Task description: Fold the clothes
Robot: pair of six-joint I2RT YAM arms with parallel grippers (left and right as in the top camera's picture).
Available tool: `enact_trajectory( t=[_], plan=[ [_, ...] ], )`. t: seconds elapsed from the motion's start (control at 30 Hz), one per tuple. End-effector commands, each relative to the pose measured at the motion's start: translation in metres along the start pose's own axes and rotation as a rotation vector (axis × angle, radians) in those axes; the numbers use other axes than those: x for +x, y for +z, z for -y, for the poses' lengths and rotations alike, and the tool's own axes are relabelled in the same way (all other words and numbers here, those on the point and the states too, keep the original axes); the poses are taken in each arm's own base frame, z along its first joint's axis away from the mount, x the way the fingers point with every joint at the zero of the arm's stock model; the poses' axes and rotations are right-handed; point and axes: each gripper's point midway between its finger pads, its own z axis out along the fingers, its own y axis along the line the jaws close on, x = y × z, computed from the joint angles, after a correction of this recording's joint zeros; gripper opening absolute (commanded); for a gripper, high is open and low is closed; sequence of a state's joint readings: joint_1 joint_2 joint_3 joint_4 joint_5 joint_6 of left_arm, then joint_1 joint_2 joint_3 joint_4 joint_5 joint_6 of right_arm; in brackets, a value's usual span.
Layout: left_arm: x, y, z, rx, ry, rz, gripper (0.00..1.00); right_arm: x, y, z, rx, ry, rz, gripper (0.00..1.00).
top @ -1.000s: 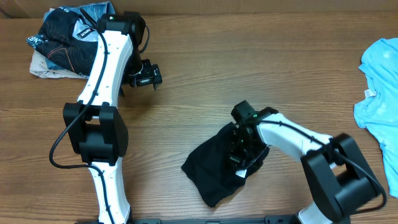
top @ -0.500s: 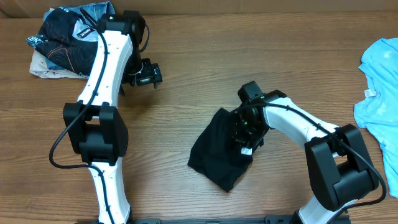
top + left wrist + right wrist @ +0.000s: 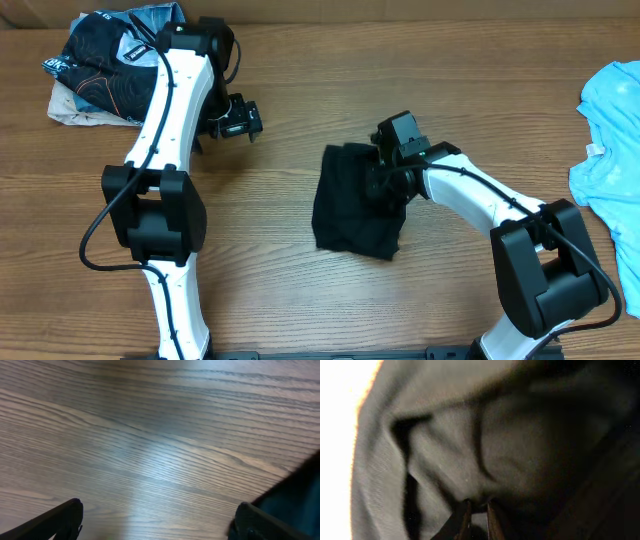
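The black shirt [image 3: 350, 205] lies folded into a rough rectangle in the middle of the table. My right gripper [image 3: 385, 180] sits low on its far right part. In the right wrist view the shirt [image 3: 445, 435] fills the frame. There my right gripper [image 3: 479, 507] has its fingers nearly together, just opening, with a fold of black fabric at the tips. My left gripper [image 3: 235, 120] hangs open over bare wood at the far left, well apart from the shirt. In its own view my left gripper [image 3: 160, 515] has nothing between its fingers. A light blue T-shirt [image 3: 610, 130] lies spread at the right edge.
A heap of dark patterned clothes [image 3: 105, 65] lies at the far left corner, just behind the left arm. The wooden table [image 3: 300, 290] shows bare between and in front of the arms.
My right gripper has moved away from the front edge, dragging the black shirt with it. The shirt went from a slanted crumple to a squarer fold. The left arm stayed still.
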State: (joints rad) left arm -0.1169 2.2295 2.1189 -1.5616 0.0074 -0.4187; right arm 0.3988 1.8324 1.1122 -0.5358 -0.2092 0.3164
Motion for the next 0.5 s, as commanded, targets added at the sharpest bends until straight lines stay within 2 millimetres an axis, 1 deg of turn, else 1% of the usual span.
enact_trajectory(
  t=[0.0, 0.07, 0.1, 0.13, 0.2, 0.23, 0.3, 0.37, 0.43, 0.47],
  plan=[
    [0.007, -0.012, 0.012, 0.039, 0.019, 0.019, 1.0, -0.042, -0.013, -0.01, -0.006, -0.029, 0.115, 0.16],
    [0.008, -0.012, 0.015, 0.04, 0.025, 0.021, 1.0, -0.058, -0.021, -0.018, -0.023, -0.039, 0.158, 0.16],
    [0.008, -0.012, 0.017, 0.041, 0.029, 0.024, 1.0, -0.07, -0.029, -0.025, -0.035, -0.047, 0.19, 0.16],
    [0.008, -0.012, 0.018, 0.042, 0.031, 0.026, 1.0, -0.077, -0.035, -0.029, -0.037, -0.05, 0.205, 0.16],
    [0.008, -0.012, 0.021, 0.043, 0.038, 0.03, 1.0, -0.09, -0.049, -0.03, -0.007, -0.046, 0.226, 0.18],
    [0.008, -0.012, 0.022, 0.044, 0.041, 0.032, 1.0, -0.095, -0.057, -0.027, 0.022, -0.039, 0.232, 0.19],
    [0.008, -0.012, 0.023, 0.044, 0.044, 0.033, 1.0, -0.109, -0.079, -0.025, 0.057, -0.021, 0.248, 0.23],
    [0.009, -0.012, 0.024, 0.044, 0.046, 0.033, 1.0, -0.121, -0.104, -0.025, 0.07, -0.005, 0.261, 0.29],
    [0.009, -0.012, 0.024, 0.044, 0.045, 0.033, 1.0, -0.125, -0.13, -0.022, 0.085, 0.02, 0.246, 0.29],
    [0.009, -0.012, 0.023, 0.043, 0.046, 0.033, 1.0, -0.122, -0.14, -0.019, 0.098, 0.043, 0.222, 0.29]
  ],
)
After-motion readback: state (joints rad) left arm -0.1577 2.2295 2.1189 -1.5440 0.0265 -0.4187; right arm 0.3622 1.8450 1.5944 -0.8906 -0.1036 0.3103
